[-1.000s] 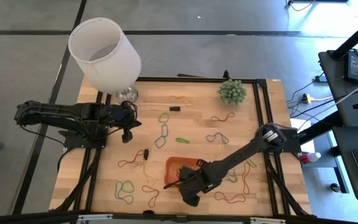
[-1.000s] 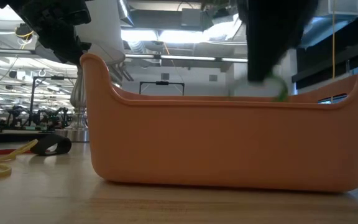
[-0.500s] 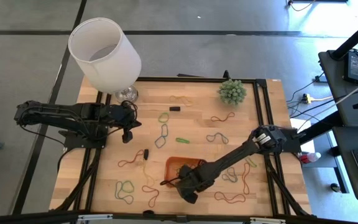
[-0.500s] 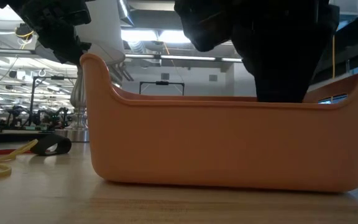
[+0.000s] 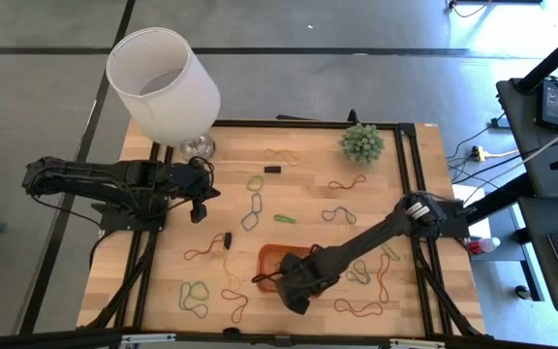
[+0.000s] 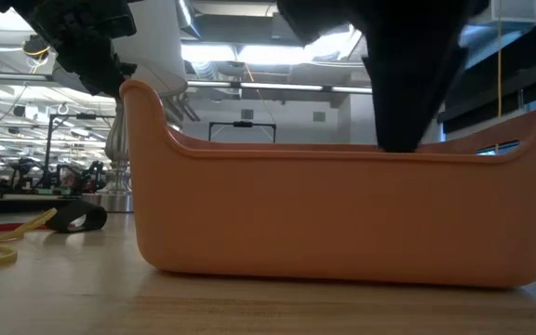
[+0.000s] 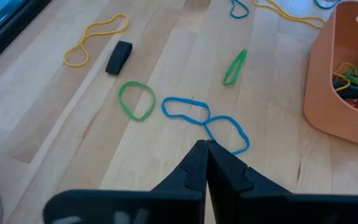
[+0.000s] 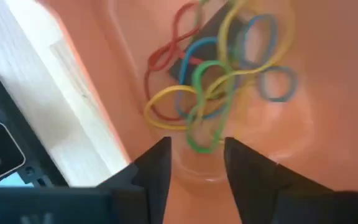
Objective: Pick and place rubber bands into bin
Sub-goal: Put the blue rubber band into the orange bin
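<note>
The orange bin [image 5: 271, 254] stands near the table's front middle and fills the low view [image 6: 342, 214]. My right gripper [image 8: 194, 155] is open inside it, fingers pointing down just above a pile of red, yellow, blue and green rubber bands [image 8: 213, 81] on the bin's floor. It touches none that I can see. More rubber bands lie flat on the table: blue [image 7: 204, 118], green [image 7: 135, 99] and yellow [image 7: 95, 37]. My left gripper [image 7: 205, 146] is shut and empty above the table's left middle [image 5: 200, 202].
A white lampshade [image 5: 163, 82] stands at the far left and a small green plant [image 5: 361, 142] at the far right. Small black pieces [image 5: 272, 169] [image 5: 228, 239] lie among the bands. Loose bands lie around the bin, such as red ones [image 5: 201, 252] [image 5: 356, 308].
My right gripper has gone down into the bin and shifted a little toward the table's left. A green band that showed at its tip above the bin's rim a second ago no longer shows there.
</note>
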